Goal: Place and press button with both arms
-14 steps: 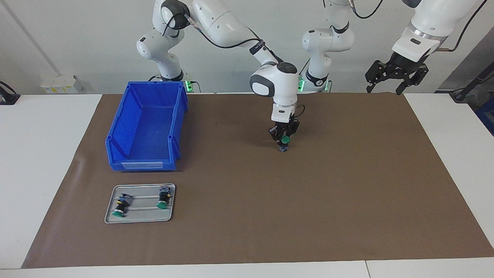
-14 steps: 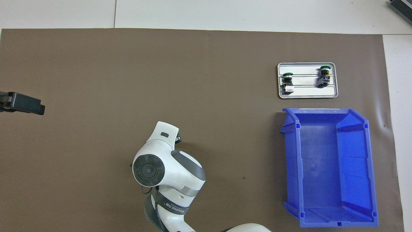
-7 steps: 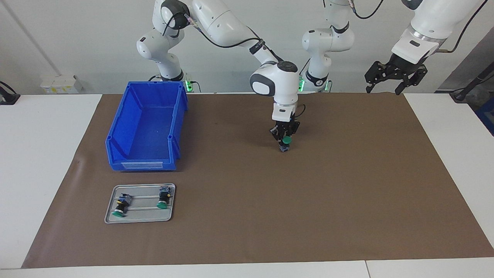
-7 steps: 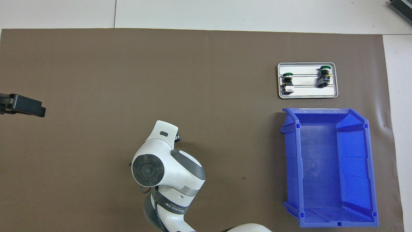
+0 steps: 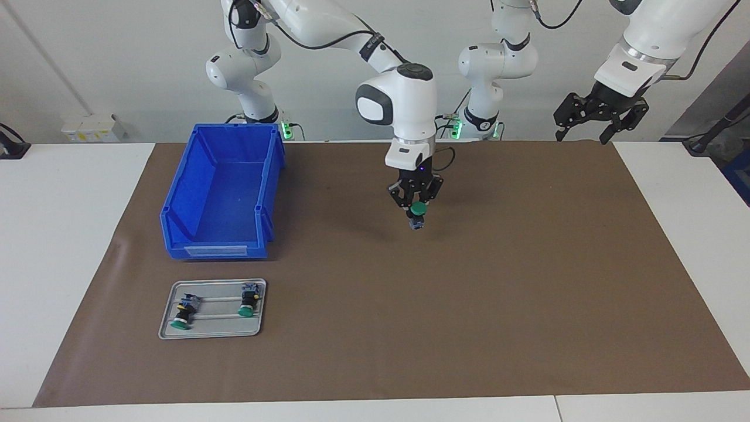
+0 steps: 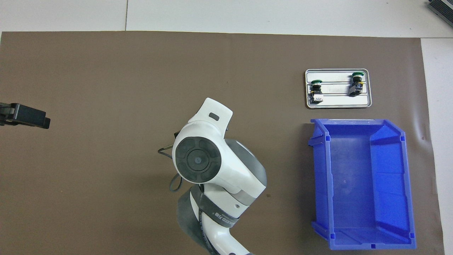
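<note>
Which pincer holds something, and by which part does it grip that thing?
The right pincer holds the button by its upper body near the green cap; the left pincer holds nothing.

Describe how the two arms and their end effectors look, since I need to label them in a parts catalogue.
Both arms are glossy white jointed tubes with grey-black round joint caps and black cables looped outside. The right arm's wrist bears small lettering. The right end effector and the left end effector are black multi-link claws under white housings.

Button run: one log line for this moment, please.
right gripper: shut on button, over mat | left gripper: open, waiting | tray: two buttons | bin: empty
</note>
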{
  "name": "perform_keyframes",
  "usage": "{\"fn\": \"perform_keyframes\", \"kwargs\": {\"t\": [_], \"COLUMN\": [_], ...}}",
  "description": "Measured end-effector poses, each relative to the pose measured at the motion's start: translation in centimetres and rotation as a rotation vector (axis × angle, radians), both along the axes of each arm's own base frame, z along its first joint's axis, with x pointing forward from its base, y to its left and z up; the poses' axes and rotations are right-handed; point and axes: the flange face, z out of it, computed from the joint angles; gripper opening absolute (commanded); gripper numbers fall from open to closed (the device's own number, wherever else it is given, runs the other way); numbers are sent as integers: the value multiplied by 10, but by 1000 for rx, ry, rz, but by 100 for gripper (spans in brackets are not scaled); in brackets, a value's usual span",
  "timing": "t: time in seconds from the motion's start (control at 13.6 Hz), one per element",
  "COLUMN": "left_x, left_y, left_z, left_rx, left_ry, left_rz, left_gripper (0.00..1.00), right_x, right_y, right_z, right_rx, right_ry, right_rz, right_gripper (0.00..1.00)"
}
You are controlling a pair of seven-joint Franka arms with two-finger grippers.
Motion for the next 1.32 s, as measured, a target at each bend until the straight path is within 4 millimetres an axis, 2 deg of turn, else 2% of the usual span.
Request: {"fn": "perform_keyframes", "kwargs": {"t": [0.22,0.29,0.51,0.66,0.81,0.96,1.1,1.32], "left_x": [0,0,0,0,0,0,0,0], "left_y": [0,0,0,0,0,0,0,0], "left_z": [0,0,0,0,0,0,0,0], "left_rx": [0,0,0,0,0,0,0,0], "left_ry": [0,0,0,0,0,0,0,0], "left_rz": [0,0,0,0,0,0,0,0], "left_gripper": [100,100,100,100,100,100,100,100], "right_x": [24,33,56,64,65,57,40,-1], "right_y": [-72,-103,-212,-286,-344,-388,-414,-435], "right_z": [46,59,86,90,79,55,25,-25], "right_rx": [-33,-53,-110,-145,-159,-127,-97,-86], "right_ry": [13,21,90,143,186,219,214,185], "right_rz": [-42,-40,-22,7,39,53,50,71], "right_gripper": [0,0,0,0,0,0,0,0]}}
